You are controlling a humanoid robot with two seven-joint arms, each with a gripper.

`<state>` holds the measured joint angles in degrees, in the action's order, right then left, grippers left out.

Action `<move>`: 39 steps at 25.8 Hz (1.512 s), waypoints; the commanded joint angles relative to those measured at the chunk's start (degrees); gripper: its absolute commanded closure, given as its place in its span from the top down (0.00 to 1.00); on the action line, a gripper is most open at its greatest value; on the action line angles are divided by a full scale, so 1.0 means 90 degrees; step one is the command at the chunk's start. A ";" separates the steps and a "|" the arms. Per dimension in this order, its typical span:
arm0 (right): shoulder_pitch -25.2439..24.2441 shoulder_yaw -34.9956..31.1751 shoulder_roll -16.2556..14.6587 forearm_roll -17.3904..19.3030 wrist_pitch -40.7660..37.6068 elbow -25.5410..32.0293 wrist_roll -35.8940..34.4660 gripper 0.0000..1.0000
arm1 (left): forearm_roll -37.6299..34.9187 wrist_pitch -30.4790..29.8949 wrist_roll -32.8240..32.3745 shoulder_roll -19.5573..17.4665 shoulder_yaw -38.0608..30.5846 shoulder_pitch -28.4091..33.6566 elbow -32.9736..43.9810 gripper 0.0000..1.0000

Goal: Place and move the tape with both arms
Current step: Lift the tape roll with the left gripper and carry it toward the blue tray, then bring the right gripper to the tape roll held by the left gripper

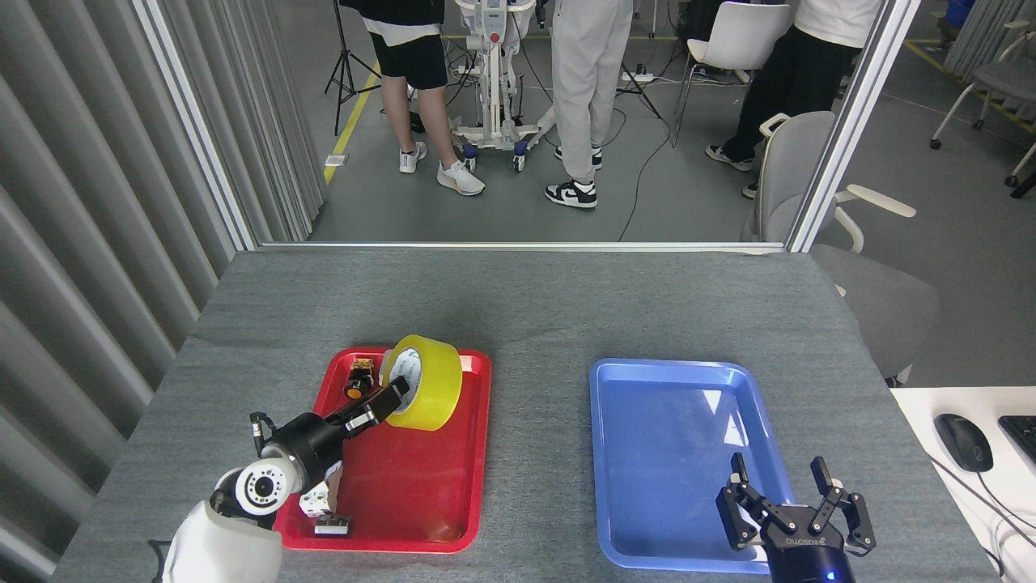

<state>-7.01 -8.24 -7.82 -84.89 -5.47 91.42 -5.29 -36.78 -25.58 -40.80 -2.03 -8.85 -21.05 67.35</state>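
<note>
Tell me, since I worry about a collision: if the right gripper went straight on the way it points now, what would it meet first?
The right gripper points forward, fingers spread, over the near end of the blue tray. Straight ahead lies only the tray's empty floor; its far rim would probably come first if the gripper travels low. Height is unclear.
</note>
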 commanded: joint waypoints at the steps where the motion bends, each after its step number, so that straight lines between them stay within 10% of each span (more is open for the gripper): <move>1: 0.0007 0.0017 -0.0010 -0.0002 -0.0037 -0.0001 0.0002 1.00 | 0.1557 -0.0840 -0.0633 0.0011 0.0006 0.0698 0.0281 0.00; 6: 0.0251 -0.0012 -0.0020 0.0155 -0.0359 -0.0011 0.0021 1.00 | 0.2006 -0.1582 -0.0760 0.0108 0.0797 0.1411 0.0476 0.00; 10: 0.0300 -0.0090 -0.0010 0.1150 -0.1189 -0.0050 0.0187 1.00 | 0.2280 -0.2002 -0.0751 0.0118 0.1696 0.2017 0.0906 0.00; 12: 0.0437 -0.0178 -0.0127 0.2079 -0.1560 -0.0079 0.0744 1.00 | 0.2290 -0.2002 -0.0741 0.0274 0.1852 0.2124 0.0974 0.00; 17: 0.0496 0.0759 -0.1924 0.6082 -0.2683 -0.0558 0.1594 1.00 | 0.2231 -0.1787 -0.0741 0.0655 0.1901 0.2056 0.0925 0.00; 23: 0.0076 0.2702 -0.3584 0.7918 -0.3572 -0.0567 0.1496 1.00 | 0.2221 -0.1104 -0.0711 0.0753 0.1901 0.1441 0.0554 0.00; 33: 0.0242 0.3562 -0.4307 0.8211 -0.4392 -0.0558 0.1535 1.00 | 0.2231 -0.0820 -0.0721 0.0753 0.1891 0.1196 0.0505 0.00; 39: 0.0993 0.3572 -0.3536 0.7460 -0.4392 -0.0548 0.1945 1.00 | 0.2231 -0.0840 -0.0721 0.0714 0.1871 0.1148 0.0408 0.00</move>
<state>-1.32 23.88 -43.29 -13.86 -44.99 86.53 10.19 -16.70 -33.03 -47.31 4.58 8.12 -10.56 71.29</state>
